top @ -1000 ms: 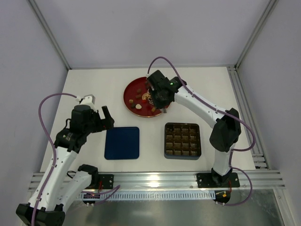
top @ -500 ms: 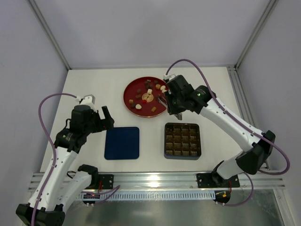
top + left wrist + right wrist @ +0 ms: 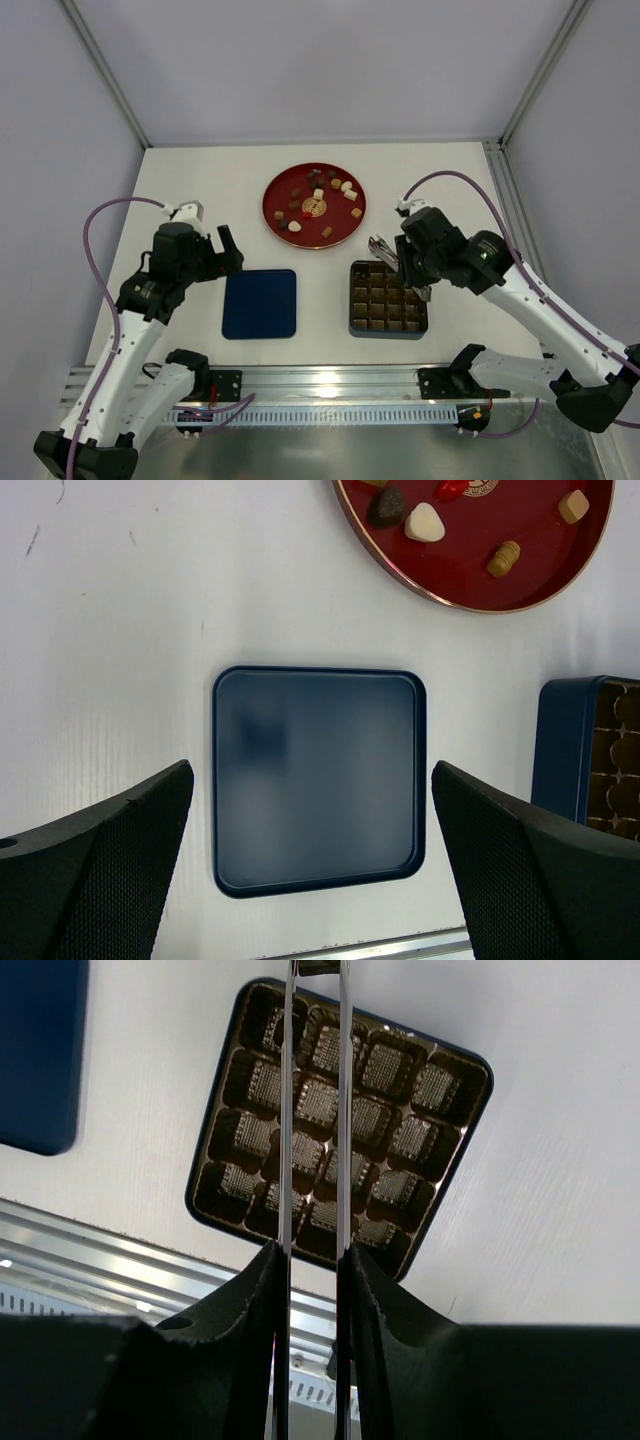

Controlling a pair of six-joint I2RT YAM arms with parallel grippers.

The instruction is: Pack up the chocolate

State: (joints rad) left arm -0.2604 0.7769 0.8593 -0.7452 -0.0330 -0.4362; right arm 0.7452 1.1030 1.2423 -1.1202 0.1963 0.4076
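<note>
The chocolates (image 3: 318, 195) are small brown and cream pieces on a round red plate (image 3: 272, 210) at the back centre; a few show in the left wrist view (image 3: 424, 522). My right gripper (image 3: 408, 268) is shut on thin metal tongs (image 3: 381, 247). In the right wrist view the tongs (image 3: 288, 1110) reach out over the brown gridded tray (image 3: 440, 1090). A small dark thing sits between their tips at the frame's top edge. My left gripper (image 3: 311, 770) is open and empty above the dark-blue lid (image 3: 318, 780).
The tray sits in a dark-blue box (image 3: 388, 298) right of the lid (image 3: 260, 303). Its cells look empty. A metal rail (image 3: 330, 380) runs along the near edge. Frame posts stand at the back corners.
My right arm has swung from over the red plate, right and toward the near edge, to above the gridded tray, carrying the tongs. My left arm has not moved.
</note>
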